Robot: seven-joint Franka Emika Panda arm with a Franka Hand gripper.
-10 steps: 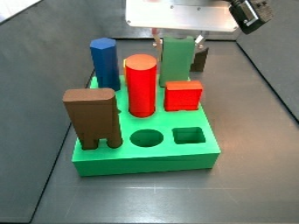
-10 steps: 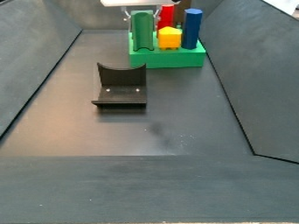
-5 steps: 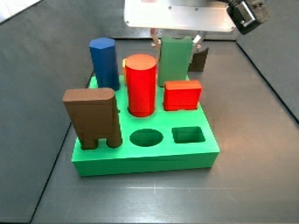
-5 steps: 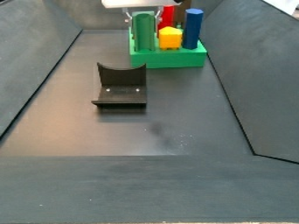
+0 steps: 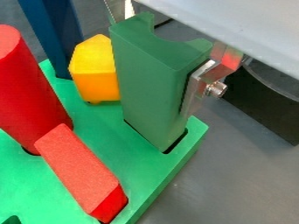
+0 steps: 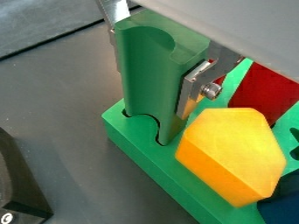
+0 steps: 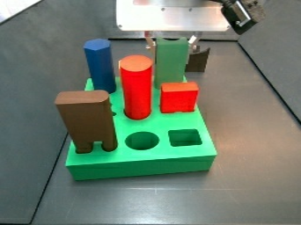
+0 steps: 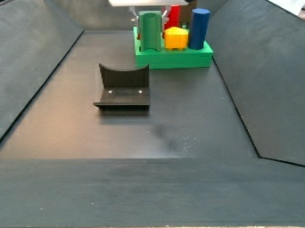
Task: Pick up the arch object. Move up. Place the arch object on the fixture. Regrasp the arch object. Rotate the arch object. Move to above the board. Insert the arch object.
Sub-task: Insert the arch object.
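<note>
Wrist views are showing the pincer (image 5: 163,66) grasping the arch object (image 5: 152,80), its base sitting in a slot at the board (image 5: 176,171) edge. Best now: pressing straight down, keeping it upright, then releasing.

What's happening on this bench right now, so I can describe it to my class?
The Panda's gripper is at the back corner of the board, its silver fingers on either side of the arch object. The dull-green piece stands upright with its lower end already in a slot in the board, next to a yellow block and a red cylinder. The fixture sits empty on the floor, apart from the board.
</note>
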